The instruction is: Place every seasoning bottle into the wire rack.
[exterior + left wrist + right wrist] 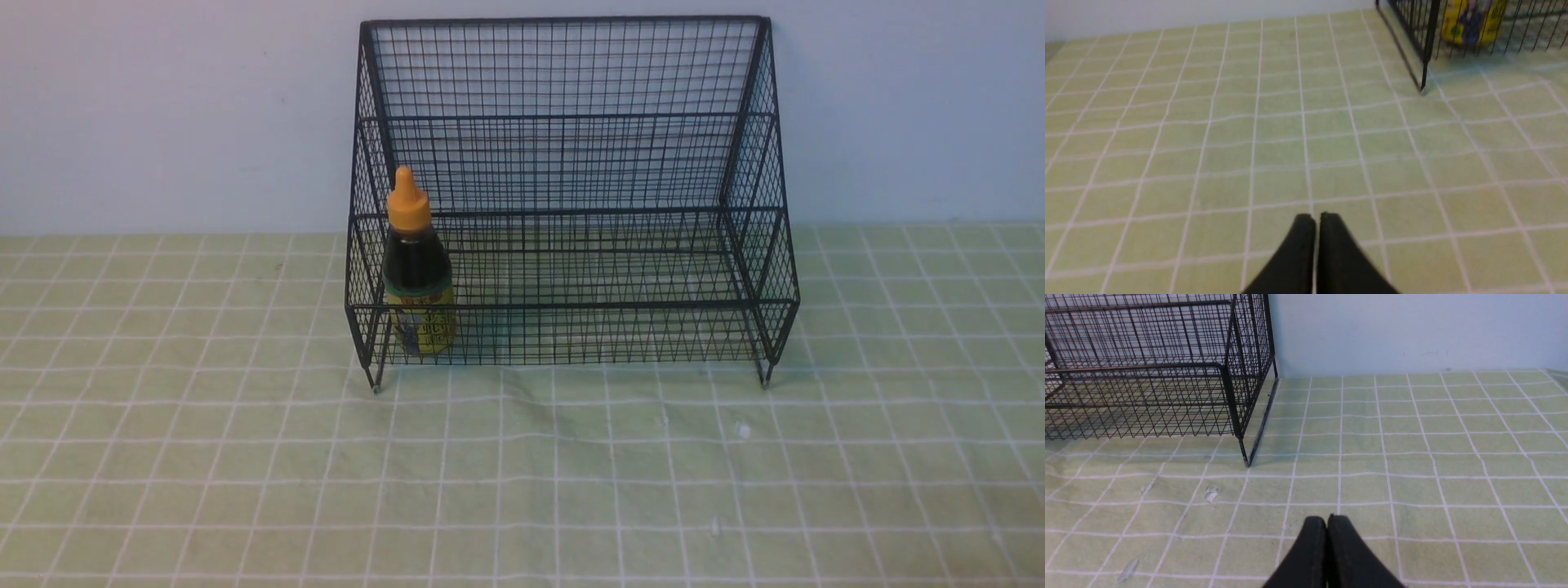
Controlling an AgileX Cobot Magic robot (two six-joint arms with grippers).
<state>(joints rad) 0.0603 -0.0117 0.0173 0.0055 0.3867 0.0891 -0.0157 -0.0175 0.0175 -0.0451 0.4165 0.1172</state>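
The seasoning bottle (417, 273), dark liquid with an orange pointed cap and a yellow-green label, stands upright inside the lower tier of the black wire rack (571, 114), at its left end. Its label also shows in the left wrist view (1474, 20) behind the rack's bars (1427, 36). My left gripper (1316, 216) is shut and empty, low over the cloth, well apart from the rack's left front leg. My right gripper (1327, 518) is shut and empty over the cloth, off the rack's right front corner (1233, 400). Neither gripper shows in the front view.
A green checked cloth (522, 474) covers the table. A pale wall (163, 106) stands right behind the rack. Small white scraps (1210, 495) lie on the cloth in front of the rack's right leg. The rest of the rack holds nothing.
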